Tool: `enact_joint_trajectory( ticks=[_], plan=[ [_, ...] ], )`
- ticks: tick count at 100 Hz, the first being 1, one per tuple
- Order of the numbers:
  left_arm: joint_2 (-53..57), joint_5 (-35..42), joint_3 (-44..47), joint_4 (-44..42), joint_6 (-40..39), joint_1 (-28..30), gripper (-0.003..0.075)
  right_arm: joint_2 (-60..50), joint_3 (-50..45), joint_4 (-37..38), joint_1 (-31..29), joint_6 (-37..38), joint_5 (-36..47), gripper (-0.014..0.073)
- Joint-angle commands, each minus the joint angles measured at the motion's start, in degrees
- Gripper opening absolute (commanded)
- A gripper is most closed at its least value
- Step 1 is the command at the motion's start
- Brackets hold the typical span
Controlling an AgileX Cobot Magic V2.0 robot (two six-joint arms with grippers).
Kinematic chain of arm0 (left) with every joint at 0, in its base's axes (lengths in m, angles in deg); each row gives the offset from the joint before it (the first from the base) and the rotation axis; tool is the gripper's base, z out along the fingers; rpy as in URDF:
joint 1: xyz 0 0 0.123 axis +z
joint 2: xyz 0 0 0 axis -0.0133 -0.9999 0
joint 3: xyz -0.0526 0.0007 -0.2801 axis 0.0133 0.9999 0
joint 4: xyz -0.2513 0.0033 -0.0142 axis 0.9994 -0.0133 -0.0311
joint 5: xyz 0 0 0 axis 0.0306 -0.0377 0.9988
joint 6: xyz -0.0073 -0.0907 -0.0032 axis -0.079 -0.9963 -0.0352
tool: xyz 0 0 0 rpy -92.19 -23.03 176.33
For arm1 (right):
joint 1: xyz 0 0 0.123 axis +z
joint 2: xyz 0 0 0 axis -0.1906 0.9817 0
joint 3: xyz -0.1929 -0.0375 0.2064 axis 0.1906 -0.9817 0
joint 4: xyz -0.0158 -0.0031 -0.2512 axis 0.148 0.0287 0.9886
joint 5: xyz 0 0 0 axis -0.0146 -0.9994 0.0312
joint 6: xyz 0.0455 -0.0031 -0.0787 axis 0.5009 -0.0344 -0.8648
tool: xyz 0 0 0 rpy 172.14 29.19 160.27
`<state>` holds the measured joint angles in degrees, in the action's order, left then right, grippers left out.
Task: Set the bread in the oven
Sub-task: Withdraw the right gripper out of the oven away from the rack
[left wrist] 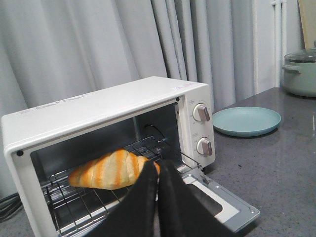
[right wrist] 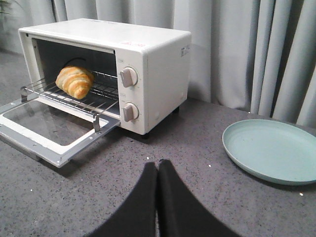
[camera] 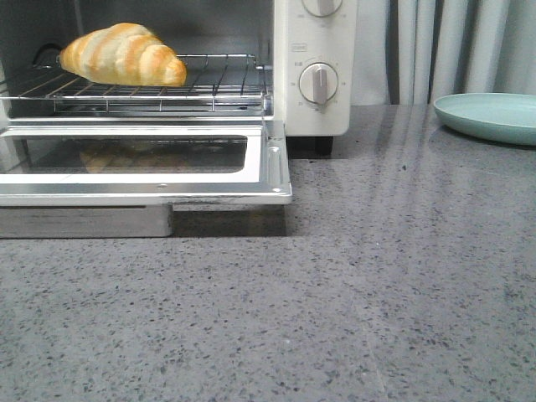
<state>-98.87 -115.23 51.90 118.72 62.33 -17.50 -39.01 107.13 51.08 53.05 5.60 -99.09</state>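
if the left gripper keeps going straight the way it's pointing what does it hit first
Probably the striped golden-orange croissant on the wire rack of the white toaster oven: the shut left gripper points into the open cavity, though depth is unclear.

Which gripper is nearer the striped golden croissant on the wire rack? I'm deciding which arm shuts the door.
Left. The left gripper sits just in front of the striped golden croissant; the right gripper is back over the counter, nearer the pale green plate.
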Motion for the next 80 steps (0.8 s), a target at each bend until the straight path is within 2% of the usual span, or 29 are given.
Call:
enact_joint_trajectory(
  ticks=[1, 24, 80],
  plan=[
    [-0.78, 3.87, -1.37, 1.56, -0.46, 0.06, -0.0022, 1.4, 0.72, 2.73, -0.14, 0.04, 2.85, -0.0066],
    [-0.78, 3.87, -1.23, 3.14, -0.46, 0.06, -0.0021, 2.09, 0.72, 2.62, -0.14, 0.04, 6.39, -0.0069],
    [-0.78, 2.83, -1.23, 4.39, -0.46, 0.06, -0.0021, 2.09, 0.72, 2.62, -0.14, 0.04, 6.29, -0.0069]
  ],
)
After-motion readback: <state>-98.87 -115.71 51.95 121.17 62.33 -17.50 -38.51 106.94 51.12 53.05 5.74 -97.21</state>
